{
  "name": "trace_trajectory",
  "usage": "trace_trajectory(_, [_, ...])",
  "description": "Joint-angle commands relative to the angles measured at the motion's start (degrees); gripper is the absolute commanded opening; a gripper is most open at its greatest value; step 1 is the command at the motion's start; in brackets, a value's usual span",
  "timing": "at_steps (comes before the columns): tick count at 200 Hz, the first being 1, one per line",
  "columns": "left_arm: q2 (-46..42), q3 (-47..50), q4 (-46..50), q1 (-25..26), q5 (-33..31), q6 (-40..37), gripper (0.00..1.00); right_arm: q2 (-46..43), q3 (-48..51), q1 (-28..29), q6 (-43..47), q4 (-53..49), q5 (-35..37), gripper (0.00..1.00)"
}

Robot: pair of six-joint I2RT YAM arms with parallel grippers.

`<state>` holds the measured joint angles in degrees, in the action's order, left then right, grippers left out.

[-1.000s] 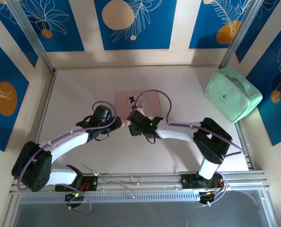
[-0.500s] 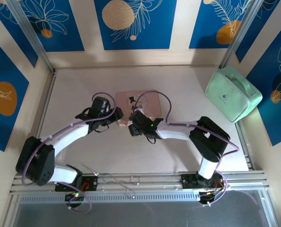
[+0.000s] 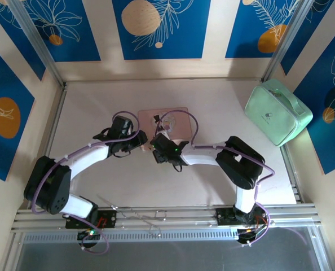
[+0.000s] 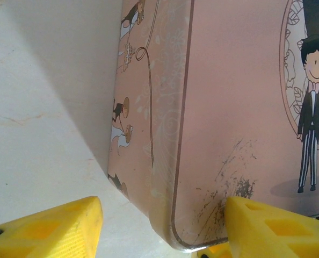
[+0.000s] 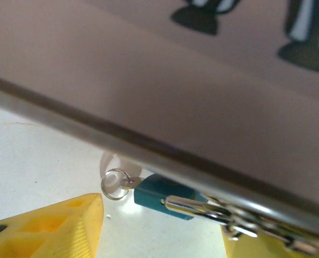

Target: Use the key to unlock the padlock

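Note:
The blue padlock [image 5: 165, 198] hangs at the near edge of the pink box [image 5: 202, 102], its silvery shackle [image 5: 213, 208] through the box's latch. The key [image 5: 128, 183] is stuck in the padlock's end, and its small ring [image 5: 115, 184] lies on the table. My right gripper [image 5: 162, 226] is open, with its yellow fingers [image 5: 52, 231] on either side of the padlock and not touching it. My left gripper [image 4: 162, 210] is open astride the pink box's [image 4: 234, 107] near-left corner. One of its fingers [image 4: 277, 226] rests by the scratched lid, while the other stands clear over the table.
From above, both grippers [image 3: 142, 145] [image 3: 154, 143] meet at the front edge of the pink box [image 3: 176, 116] at mid-table. A mint green case [image 3: 277, 111] lies at the far right. Walls close in the table at the back and sides.
My left wrist has swung farther from the bases and closer to the box's left corner. The right gripper has come down a little at the box's front edge.

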<state>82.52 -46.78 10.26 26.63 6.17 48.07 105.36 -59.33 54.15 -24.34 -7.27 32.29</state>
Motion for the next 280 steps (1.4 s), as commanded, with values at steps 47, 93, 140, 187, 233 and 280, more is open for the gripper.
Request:
trace_trajectory(47, [-0.75,-0.59,0.72,-0.7,1.47,-0.53,0.59,3.46,-5.53,1.31,1.14,-4.71,4.69,0.43])
trace_trajectory(93, [-1.02,-0.76,1.27,-0.66,0.94,-1.03,0.59,1.68,-4.18,1.37,-2.11,-6.51,5.06,0.29])
trace_trajectory(140, [-1.39,-0.37,1.87,-0.7,0.35,-1.42,0.59,-3.32,-0.59,-0.69,-8.06,-7.4,2.6,0.25])
trace_trajectory(187, [-1.73,0.11,1.65,-0.79,0.51,-1.32,0.58,-12.67,8.26,-3.8,-12.53,0.89,-6.53,0.34])
trace_trajectory(233, [-2.1,0.03,1.29,-0.88,0.78,-1.32,0.58,-20.28,17.16,-8.52,-21.21,10.86,-14.7,0.57])
trace_trajectory(280, [-1.74,0.46,0.53,-0.88,1.37,-0.73,0.58,-14.41,16.53,-9.35,-24.37,15.82,-17.32,0.54])
